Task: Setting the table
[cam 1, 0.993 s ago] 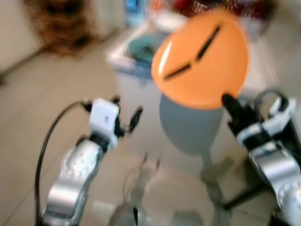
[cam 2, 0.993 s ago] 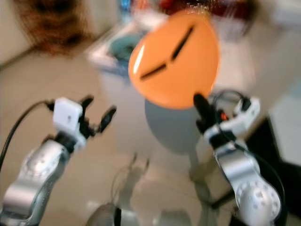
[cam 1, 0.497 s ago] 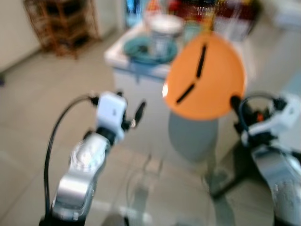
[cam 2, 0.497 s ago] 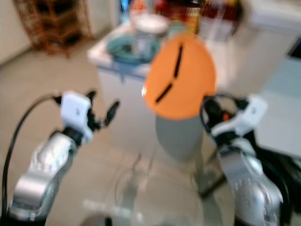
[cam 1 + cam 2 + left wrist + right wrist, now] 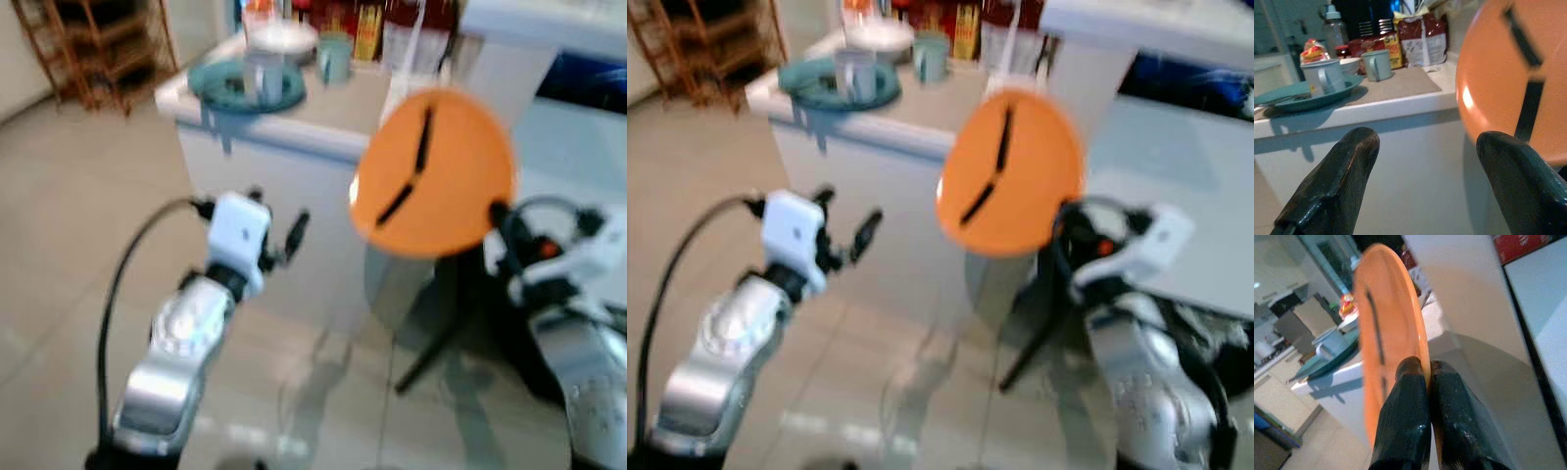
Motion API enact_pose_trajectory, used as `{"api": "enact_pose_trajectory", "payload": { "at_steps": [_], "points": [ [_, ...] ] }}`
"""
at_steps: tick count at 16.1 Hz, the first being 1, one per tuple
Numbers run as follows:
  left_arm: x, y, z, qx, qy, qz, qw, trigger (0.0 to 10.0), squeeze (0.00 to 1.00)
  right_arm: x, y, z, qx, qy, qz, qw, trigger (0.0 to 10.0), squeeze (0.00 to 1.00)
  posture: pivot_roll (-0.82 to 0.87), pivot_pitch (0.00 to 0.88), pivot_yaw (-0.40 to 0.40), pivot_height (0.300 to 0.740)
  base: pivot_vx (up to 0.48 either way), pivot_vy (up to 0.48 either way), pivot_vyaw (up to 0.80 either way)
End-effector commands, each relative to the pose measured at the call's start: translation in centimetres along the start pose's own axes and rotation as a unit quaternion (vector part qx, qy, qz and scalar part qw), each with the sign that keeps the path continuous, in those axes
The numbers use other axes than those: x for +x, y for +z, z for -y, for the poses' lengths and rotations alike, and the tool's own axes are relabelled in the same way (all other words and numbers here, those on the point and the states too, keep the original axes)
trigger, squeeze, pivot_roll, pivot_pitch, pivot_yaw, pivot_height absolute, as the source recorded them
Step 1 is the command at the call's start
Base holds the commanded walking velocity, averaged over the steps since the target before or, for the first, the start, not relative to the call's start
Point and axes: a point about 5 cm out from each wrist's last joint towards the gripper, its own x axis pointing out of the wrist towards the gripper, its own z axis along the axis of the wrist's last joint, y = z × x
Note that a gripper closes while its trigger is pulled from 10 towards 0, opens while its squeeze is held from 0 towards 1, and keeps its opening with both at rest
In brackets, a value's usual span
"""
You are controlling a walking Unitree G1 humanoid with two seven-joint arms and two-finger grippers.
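A tiled kitchen floor (image 5: 69, 255) is seen, with a white counter (image 5: 294, 147) standing ahead and a wooden rack (image 5: 93, 44) in the far corner beyond it. An orange plate (image 5: 433, 174), marked with two dark strokes, is held up on edge in front of the counter's near face, its rim pinched between the closed fingers of the right gripper (image 5: 1426, 377). In the right wrist view the two black fingers (image 5: 1403, 426) are seen pressed against either side of the plate's rim. The plate is kept clear of the counter, just off its right end, and a grey shadow of it is cast on the counter's side.

To the left of the plate, the left gripper (image 5: 279, 220) is held out toward the counter's near face with its fingers spread wide and nothing between them. Through the left wrist view the two fingertips (image 5: 1347, 161) are seen well apart, with the plate's edge beside one of them.

On the counter top a teal plate (image 5: 245, 86) is set near the left end, with a pale mug (image 5: 1325, 76) standing on it. A second mug (image 5: 333, 57) stands just behind, and packets of food (image 5: 1418, 41) and a clear bottle (image 5: 1334, 29) are lined up at the back of the counter.
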Motion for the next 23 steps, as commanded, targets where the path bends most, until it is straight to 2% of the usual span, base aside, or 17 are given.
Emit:
{"api": "enact_pose_trajectory", "payload": {
  "at_steps": [1,13,16,23],
  "points": [
    [0.0,0.0,-0.1,0.005,0.004,-0.002,1.000,10.0,0.00,0.1,0.7,-0.8,-0.002,0.021,0.019,1.000,10.0,0.00,0.03,0.054,-0.045,0.740,0.000,-0.480,0.56],
    [0.2,0.0,0.1,0.008,-0.002,-0.001,1.000,10.0,0.00,0.0,1.3,0.1,0.038,0.009,0.028,0.999,10.0,0.00,0.02,0.061,-0.036,0.740,0.000,-0.480,0.00],
    [0.3,0.0,0.1,0.007,-0.002,0.000,1.000,10.0,0.00,0.3,1.9,0.6,0.075,-0.009,0.045,0.996,10.0,0.00,0.02,0.060,-0.037,0.740,0.000,-0.480,0.00],
    [0.3,0.2,0.0,0.010,-0.003,0.002,1.000,10.0,0.00,0.8,2.4,1.2,0.100,-0.033,0.054,0.993,10.0,0.00,0.02,0.061,-0.036,0.740,0.000,-0.480,0.00]
  ]
}}
